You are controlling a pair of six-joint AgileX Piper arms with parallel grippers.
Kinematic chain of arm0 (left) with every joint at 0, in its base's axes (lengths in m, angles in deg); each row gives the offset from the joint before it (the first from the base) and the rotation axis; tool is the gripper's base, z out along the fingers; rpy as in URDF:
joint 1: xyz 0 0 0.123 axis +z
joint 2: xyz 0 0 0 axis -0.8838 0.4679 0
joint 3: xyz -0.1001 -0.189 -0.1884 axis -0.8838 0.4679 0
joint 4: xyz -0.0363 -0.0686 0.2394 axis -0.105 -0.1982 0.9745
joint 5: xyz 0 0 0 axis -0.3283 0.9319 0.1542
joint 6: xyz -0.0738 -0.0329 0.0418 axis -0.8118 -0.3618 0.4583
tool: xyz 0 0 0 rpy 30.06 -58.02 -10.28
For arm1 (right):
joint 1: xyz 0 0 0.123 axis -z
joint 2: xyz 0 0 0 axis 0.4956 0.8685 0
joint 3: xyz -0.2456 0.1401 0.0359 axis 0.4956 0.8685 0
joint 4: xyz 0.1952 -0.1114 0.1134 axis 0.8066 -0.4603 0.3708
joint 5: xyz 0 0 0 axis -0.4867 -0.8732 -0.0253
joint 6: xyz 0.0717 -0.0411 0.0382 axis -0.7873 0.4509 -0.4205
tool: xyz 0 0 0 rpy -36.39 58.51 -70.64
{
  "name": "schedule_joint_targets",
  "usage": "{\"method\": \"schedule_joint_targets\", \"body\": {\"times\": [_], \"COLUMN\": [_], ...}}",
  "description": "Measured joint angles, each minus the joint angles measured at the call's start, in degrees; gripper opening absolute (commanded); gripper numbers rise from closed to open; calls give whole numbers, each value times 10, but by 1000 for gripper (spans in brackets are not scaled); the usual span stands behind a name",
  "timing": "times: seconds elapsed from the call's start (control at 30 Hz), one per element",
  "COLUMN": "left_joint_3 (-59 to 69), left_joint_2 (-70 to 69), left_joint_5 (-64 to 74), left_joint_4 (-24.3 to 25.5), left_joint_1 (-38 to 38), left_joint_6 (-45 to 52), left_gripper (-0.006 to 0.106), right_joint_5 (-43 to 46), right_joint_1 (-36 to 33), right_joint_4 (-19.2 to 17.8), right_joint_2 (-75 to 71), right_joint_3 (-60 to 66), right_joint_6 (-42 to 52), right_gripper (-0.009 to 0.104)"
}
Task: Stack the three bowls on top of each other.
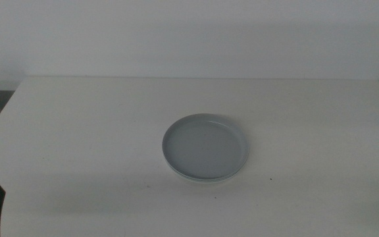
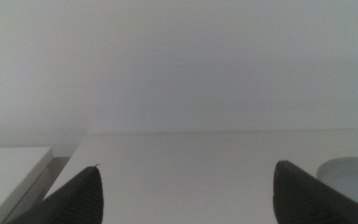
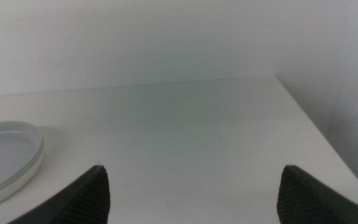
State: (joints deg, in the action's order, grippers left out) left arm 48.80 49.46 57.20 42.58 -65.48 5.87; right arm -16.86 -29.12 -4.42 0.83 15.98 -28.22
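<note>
Both grippers are sitting idle with jaws spread wide and nothing in them. Left gripper [image 2: 185,193] is waiting raised over the near left corner of the white table [image 1: 77,131], right gripper [image 3: 191,193] is hanging back out of the middle view. Ahead of them, between the two, the round matte plastic bowls [image 1: 205,147] are resting nested mid-table, pale grey one on top, a whitish rim [image 3: 17,177] peeking below. Looks stacked to me; I'm guessing just back off without bumping it.
</note>
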Motion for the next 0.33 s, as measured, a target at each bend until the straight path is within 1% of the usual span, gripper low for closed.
{"method": "schedule_joint_targets", "body": {"times": [0.1, 0.33], "left_joint_3": [0, 0], "left_joint_2": [0, 0], "left_joint_5": [7, 9], "left_joint_4": [0, 0], "left_joint_1": [0, 4], "left_joint_6": [0, 0], "left_gripper": [94, 94], "right_joint_5": [-1, -1], "right_joint_1": [0, 0], "right_joint_4": [16, 21], "right_joint_2": [0, 0], "right_joint_3": [0, 0], "right_joint_6": [0, 0], "right_gripper": [93, 93]}}
